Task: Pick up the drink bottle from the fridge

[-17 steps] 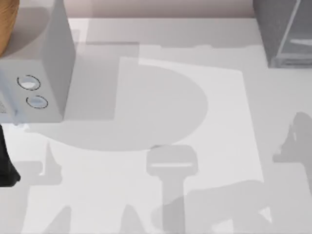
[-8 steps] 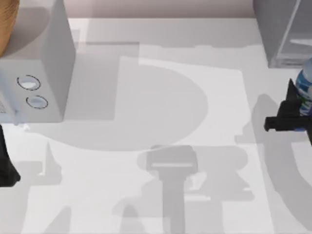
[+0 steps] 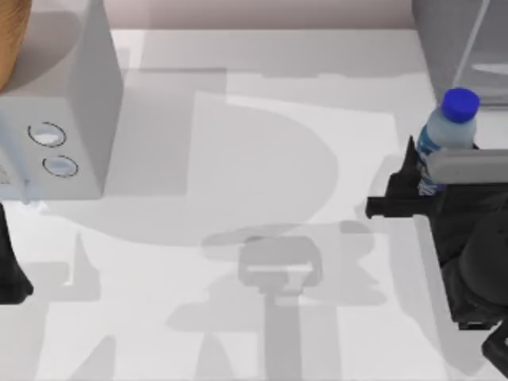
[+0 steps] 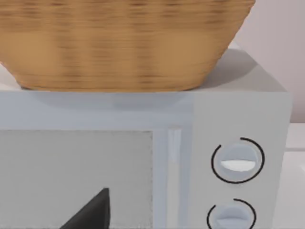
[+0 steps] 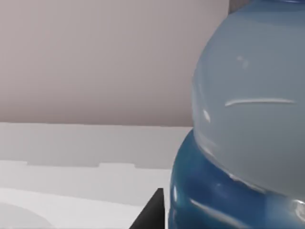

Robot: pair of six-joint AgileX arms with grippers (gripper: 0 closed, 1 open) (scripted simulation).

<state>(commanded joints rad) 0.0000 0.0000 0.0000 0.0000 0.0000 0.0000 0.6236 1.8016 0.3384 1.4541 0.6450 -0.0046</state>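
Here the right claw (image 3: 425,178) grips the drink bottle (image 3: 446,135), carrying it away from the fridge (image 3: 456,48).

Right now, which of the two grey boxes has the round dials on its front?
The lighter grey box at the table's left, under the wicker basket. The darker fridge at the right has a clear panel instead.

Wicker basket (image 4: 119,43) atop pale grey two-dial box (image 3: 71,103), table (image 3: 262,317) left.
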